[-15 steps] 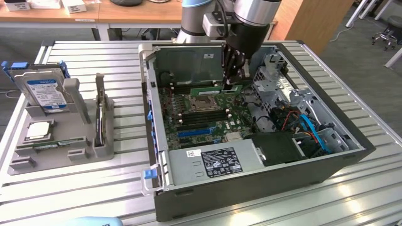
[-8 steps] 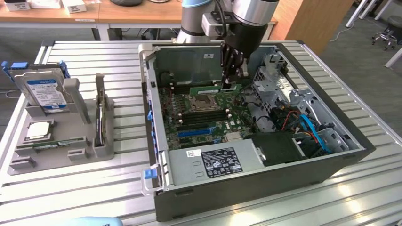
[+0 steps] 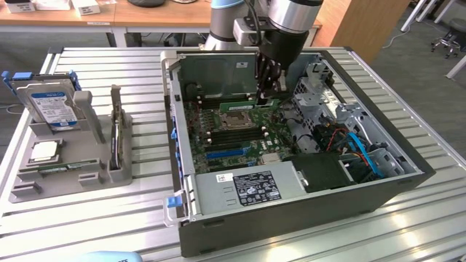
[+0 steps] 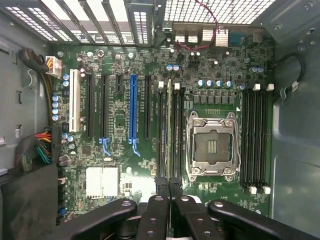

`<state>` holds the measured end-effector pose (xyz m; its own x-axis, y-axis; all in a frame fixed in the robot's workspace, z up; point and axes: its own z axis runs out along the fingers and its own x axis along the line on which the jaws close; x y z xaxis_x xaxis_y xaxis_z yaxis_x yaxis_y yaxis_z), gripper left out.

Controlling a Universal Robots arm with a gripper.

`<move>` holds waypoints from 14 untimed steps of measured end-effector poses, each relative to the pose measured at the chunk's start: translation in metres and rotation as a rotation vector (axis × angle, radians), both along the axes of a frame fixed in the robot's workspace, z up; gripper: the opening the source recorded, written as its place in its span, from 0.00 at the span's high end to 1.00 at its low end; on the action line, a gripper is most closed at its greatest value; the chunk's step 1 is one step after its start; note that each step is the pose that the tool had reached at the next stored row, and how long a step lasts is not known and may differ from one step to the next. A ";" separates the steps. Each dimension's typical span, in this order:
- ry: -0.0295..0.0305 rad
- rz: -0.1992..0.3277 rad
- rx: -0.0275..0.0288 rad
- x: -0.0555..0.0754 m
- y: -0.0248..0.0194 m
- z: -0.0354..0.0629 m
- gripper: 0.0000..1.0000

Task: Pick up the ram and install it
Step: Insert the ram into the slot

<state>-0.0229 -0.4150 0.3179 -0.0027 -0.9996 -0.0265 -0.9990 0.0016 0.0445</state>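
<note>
Gripper is narrow, jaws nearly together, clamped on the top edge of the ram. In the wrist view the stick runs edge-on, straight out from between the fingertips. In the exterior view the gripper is down inside the case, and the ram sticks out to one side of it, just above the motherboard.

Directly below the gripper are the memory slots. The ram is lined up along one of them, and the CPU socket is just beside it. Can't tell whether the ram is seated or only resting in the slot mouth.

Handling, my read:
- The ram is light, thin and stiff, but brittle. It won't tolerate twisting or side load.
- Grip the bare long top edge, pads on the flat faces, near mid-length. That keeps the insertion push even and avoids rocking one end in first.
- Keep off the gold contacts.
- Smooth board faces plus a narrow grip mean it could slip or tilt under seating force.

Well away from the gripper, the hard drive sits in its fixture on the table.
</note>
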 end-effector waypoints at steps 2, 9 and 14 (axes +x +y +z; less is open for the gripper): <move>-0.0001 0.000 0.0001 0.000 0.0000 -0.0026 0.88; 0.0000 0.000 0.0000 0.000 0.0000 -0.0098 0.88; 0.0000 0.000 -0.0001 0.000 0.0000 -0.0147 0.88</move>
<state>-0.0229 -0.4150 0.3032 -0.0027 -0.9996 -0.0264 -0.9990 0.0016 0.0445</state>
